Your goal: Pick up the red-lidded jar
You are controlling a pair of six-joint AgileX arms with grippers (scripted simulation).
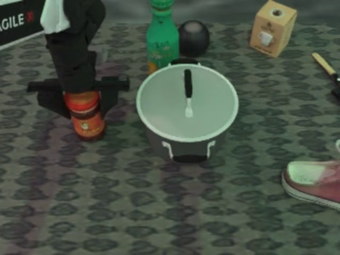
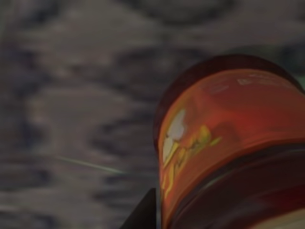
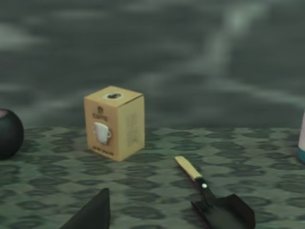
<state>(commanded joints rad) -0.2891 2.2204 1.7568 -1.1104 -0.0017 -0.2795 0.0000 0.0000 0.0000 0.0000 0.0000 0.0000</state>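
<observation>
The red-lidded jar [image 1: 86, 115] stands at the table's left, its orange-red label facing the camera. My left gripper [image 1: 82, 95] comes down over it from above, one dark finger on each side of the lid and brown band, shut on the jar. In the left wrist view the jar [image 2: 228, 143] fills the right half of the frame and one fingertip [image 2: 143, 214] lies right along its side. I cannot tell whether the jar's base has left the table. My right gripper [image 3: 152, 222] is outside the top view; in its wrist view it is open, with one fingertip [image 3: 95, 212] showing.
A lidded grey pot [image 1: 187, 111] sits at the centre, close to the jar's right. Behind it stand a green bottle [image 1: 162, 40] and a black ball [image 1: 193, 37]. A cardboard box [image 1: 273, 27], a small shovel [image 1: 325, 66] and a red shoe [image 1: 313, 183] lie on the right.
</observation>
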